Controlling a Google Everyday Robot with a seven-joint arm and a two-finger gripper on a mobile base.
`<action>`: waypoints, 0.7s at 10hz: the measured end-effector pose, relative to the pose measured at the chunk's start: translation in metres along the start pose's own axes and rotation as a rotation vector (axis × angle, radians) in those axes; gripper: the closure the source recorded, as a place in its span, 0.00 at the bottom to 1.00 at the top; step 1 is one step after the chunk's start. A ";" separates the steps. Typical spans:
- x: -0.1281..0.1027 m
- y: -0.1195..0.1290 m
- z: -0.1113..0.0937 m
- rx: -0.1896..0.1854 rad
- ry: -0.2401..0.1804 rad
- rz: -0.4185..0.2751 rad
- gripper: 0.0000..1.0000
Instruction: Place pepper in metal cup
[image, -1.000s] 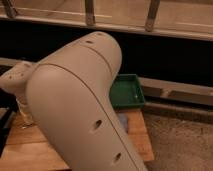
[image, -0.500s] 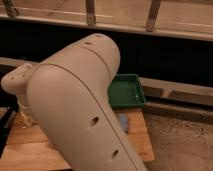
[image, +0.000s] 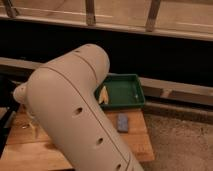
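Arm casing (image: 75, 120), beige and thick, fills most of our view. It slants from above the bench's far edge down past its near edge, and a rounded joint (image: 20, 93) sticks out over the far left corner. Under it lies the wooden bench (image: 137, 137), and we see only its right-hand strip and a patch at the left edge.

A green tray (image: 125, 92) sits at the far right corner, with a pale yellow scrap (image: 104, 95) lying against its left side. A small blue-grey block (image: 122, 122) rests on the wood near the right edge, just in front of the tray.

Over the last second the arm has sunk a little lower and drifted left. That uncovers more of the tray's left half, so the pale scrap now shows.

The gripper is only partly in sight, at the casing's left edge, so we cannot tell whether it is open, closed or gripping anything. We cannot see the pepper or the metal cup either. If they are on the bench, the arm hides them.

We judge the downward drift to be a reach toward the hidden middle of the bench — an early step, with nothing placed that we can confirm.
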 end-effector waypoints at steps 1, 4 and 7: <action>0.004 -0.001 0.005 0.005 0.020 0.022 0.35; 0.007 -0.004 0.007 0.011 0.023 0.054 0.35; 0.007 -0.002 0.007 0.010 0.023 0.051 0.35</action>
